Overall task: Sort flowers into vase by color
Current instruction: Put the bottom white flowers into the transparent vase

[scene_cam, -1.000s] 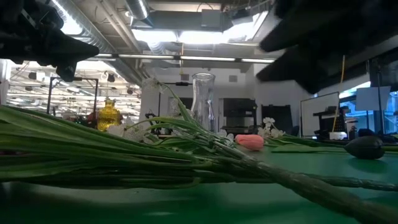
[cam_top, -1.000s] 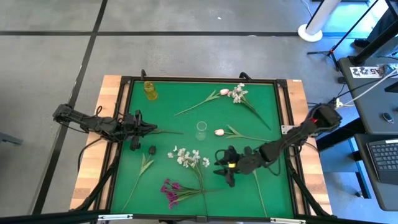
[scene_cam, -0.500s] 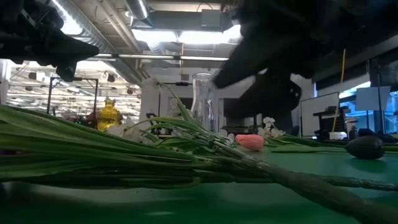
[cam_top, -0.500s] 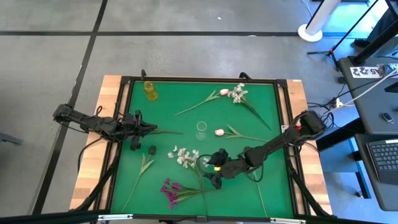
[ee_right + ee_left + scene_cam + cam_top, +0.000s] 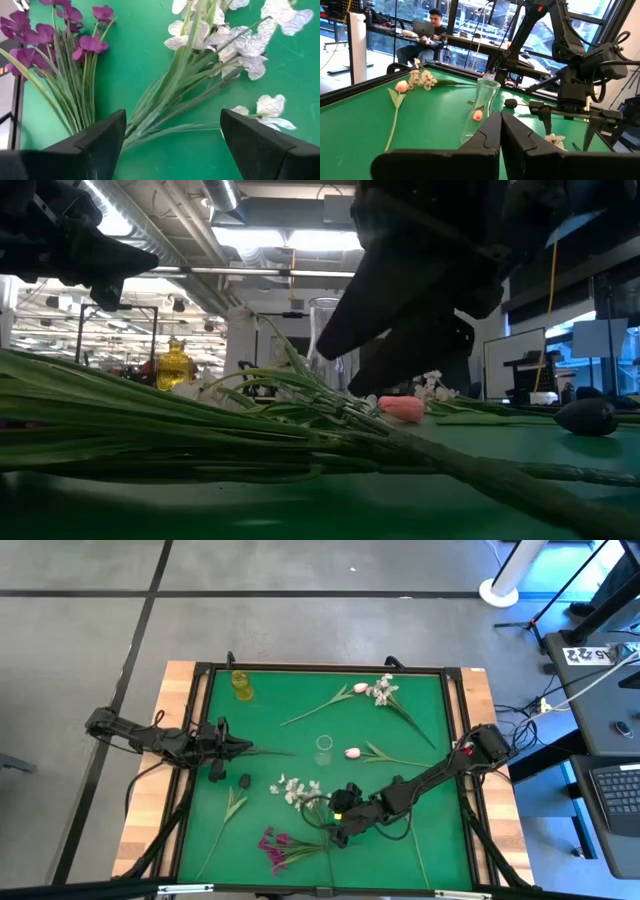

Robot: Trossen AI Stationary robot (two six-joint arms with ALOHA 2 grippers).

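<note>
As its two dark fingers stood spread wide, the right gripper (image 5: 338, 823) hung just above the green stems of the white-blossomed flower spray (image 5: 235, 37), gripping nothing, on the near side of the clear glass vase (image 5: 323, 749) at the middle of the green felt table (image 5: 400, 850). In the right wrist view the fingers (image 5: 95, 137) framed those stems, with the magenta-purple flower cluster (image 5: 47, 35) lying just beside them, farther still from the vase. A pale pink bud on a leafy stem (image 5: 352, 752) lay close beside the vase, toward the right arm's side. Beyond the vase, near the table's far edge, rested another pink bud (image 5: 359, 688) and a small white spray (image 5: 382, 691), their stems spreading apart. A leafy stem (image 5: 232, 806) lay nearer the left arm, topped by a small dark bud (image 5: 244, 781). A yellow glass vase (image 5: 241, 685) stood at the far left corner. The left gripper (image 5: 232, 747), fingers pressed together and empty, waited at the table's left edge, pointing toward the clear vase. In the left wrist view a person (image 5: 427, 37) sat at a desk in the room beyond.
</note>
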